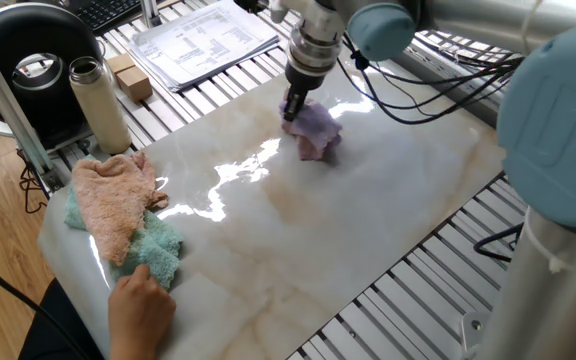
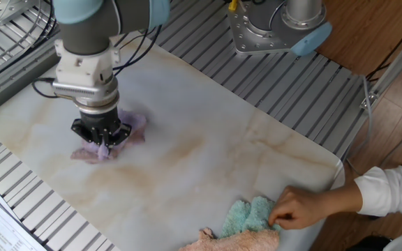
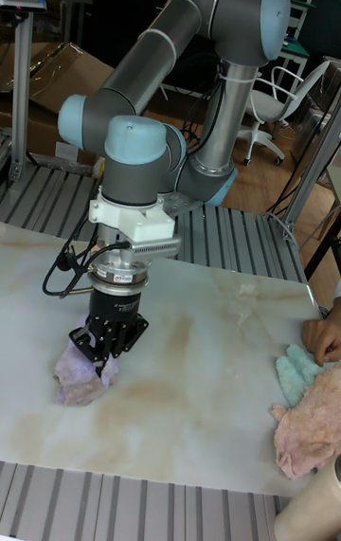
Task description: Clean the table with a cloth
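Observation:
The lavender-purple cloth [image 1: 317,128] [image 2: 135,125] [image 3: 78,377] lies bunched flat on the cream marble table [image 1: 368,230] [image 2: 208,153] [image 3: 199,408]. My gripper [image 1: 294,105] [image 2: 103,141] [image 3: 107,354] points straight down and is shut on the cloth, pressing it against the slab. In the tall fixed view the cloth sits near the table's left end, under the fingers. The fingertips are buried in the fabric.
A peach cloth [image 1: 113,195] [image 3: 308,432] lies over a teal cloth [image 1: 158,250] [image 2: 250,215] [image 3: 296,375] at the far end, with a person's hand [image 1: 143,300] [image 2: 299,207] on the teal one. A steel bottle [image 1: 96,100], small boxes [image 1: 130,78] and papers [image 1: 203,38] stand off the slab.

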